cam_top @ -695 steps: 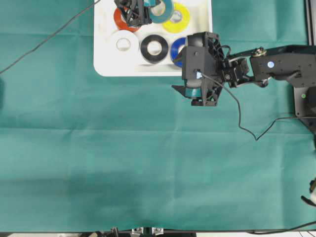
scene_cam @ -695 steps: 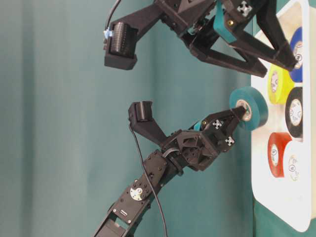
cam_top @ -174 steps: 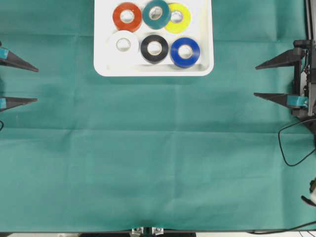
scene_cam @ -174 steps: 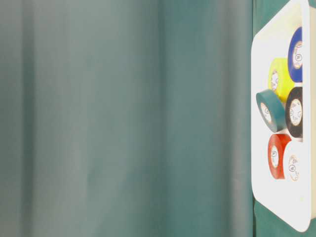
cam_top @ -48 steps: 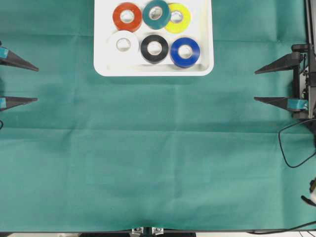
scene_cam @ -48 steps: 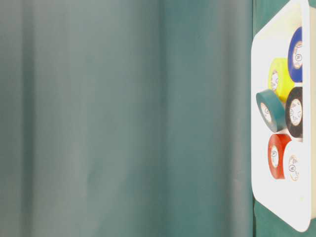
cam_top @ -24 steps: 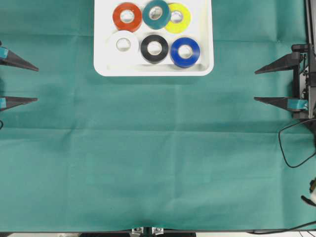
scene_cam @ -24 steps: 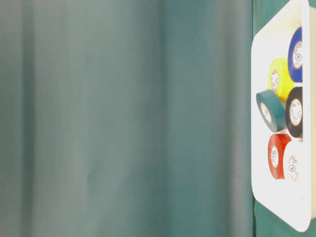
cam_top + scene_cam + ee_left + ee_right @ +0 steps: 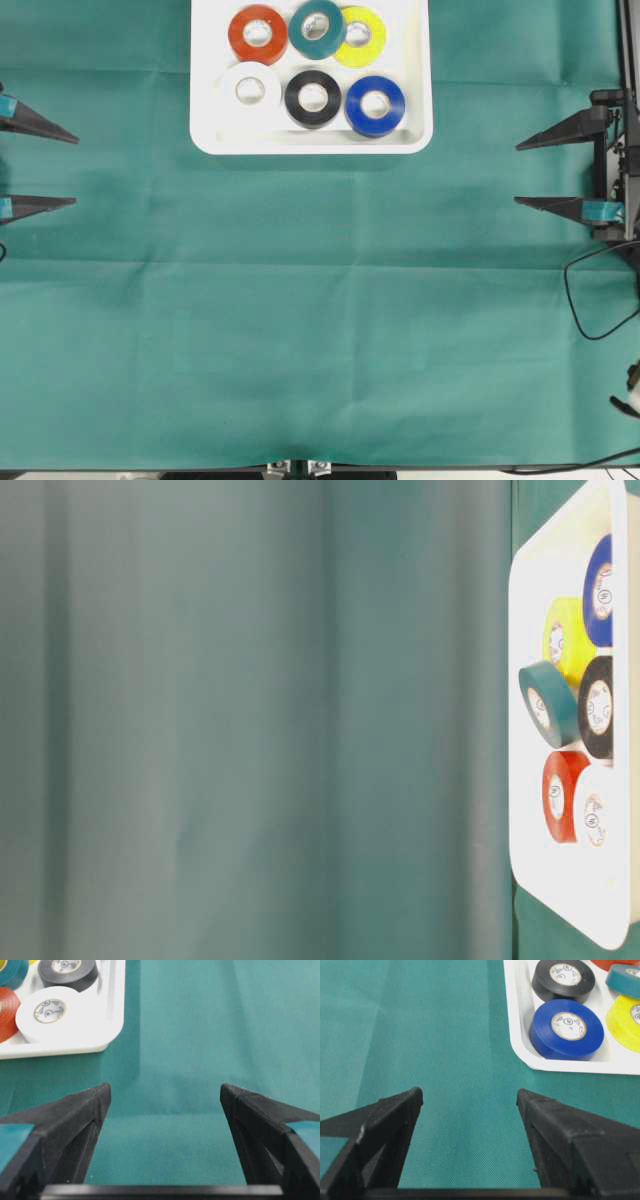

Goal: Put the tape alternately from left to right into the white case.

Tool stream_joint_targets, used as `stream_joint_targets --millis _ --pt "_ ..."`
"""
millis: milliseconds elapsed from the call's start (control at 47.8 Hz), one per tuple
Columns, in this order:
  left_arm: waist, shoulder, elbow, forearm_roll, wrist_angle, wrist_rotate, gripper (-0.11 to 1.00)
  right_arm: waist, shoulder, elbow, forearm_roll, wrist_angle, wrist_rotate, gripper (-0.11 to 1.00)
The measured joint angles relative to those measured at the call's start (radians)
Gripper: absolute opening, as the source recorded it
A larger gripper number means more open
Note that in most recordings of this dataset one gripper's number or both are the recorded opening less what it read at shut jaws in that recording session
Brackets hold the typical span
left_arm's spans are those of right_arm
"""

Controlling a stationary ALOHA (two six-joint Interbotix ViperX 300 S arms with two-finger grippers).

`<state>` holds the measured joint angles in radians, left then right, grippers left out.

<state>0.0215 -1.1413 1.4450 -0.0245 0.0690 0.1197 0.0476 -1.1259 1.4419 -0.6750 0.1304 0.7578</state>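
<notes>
Nearest the overhead camera, the front part of the surface is bare green cloth, so nothing there can snag or slide. Midway back, the left tool sits at the left edge and the right tool at the right edge, each with its jaws standing wide apart and nothing between them. A black cable loops on the cloth by the right edge; if that arm swung inward low, the loop could drag across the cloth.

At the far edge, a little left of centre, lies the white case with all six rolls of the tape inside. The white roll, black roll and blue roll lie flat along the near rim. Behind them are the red-orange roll and yellow roll, with the teal roll between.

The job looks finished, so the risks are small. In the table-level view the teal roll stands tilted, leaning on its neighbours instead of lying flat; a knock to the case or the surface could tip it or roll it onto them. The blue roll lies near the case's near right corner, so a tool reaching back in from the right could nudge it against the rim or shift the light case on the cloth.
</notes>
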Motion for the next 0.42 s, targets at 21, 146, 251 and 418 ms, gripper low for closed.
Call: stream_joint_targets --millis 21,146,251,418 --pt "0.002 -0.002 0.000 0.000 0.000 0.000 0.75 0.000 -0.002 0.000 0.000 0.000 0.000 0.84" --pt "0.002 -0.002 -0.002 0.000 0.005 0.000 0.75 0.000 0.000 -0.011 0.000 0.000 0.000 0.84" --pt "0.002 0.000 -0.006 0.002 0.006 0.000 0.75 0.000 0.000 -0.025 0.000 -0.002 0.000 0.84" --pt "0.000 -0.003 -0.035 0.002 0.009 0.000 0.74 0.000 0.000 -0.051 0.000 -0.002 -0.002 0.84"
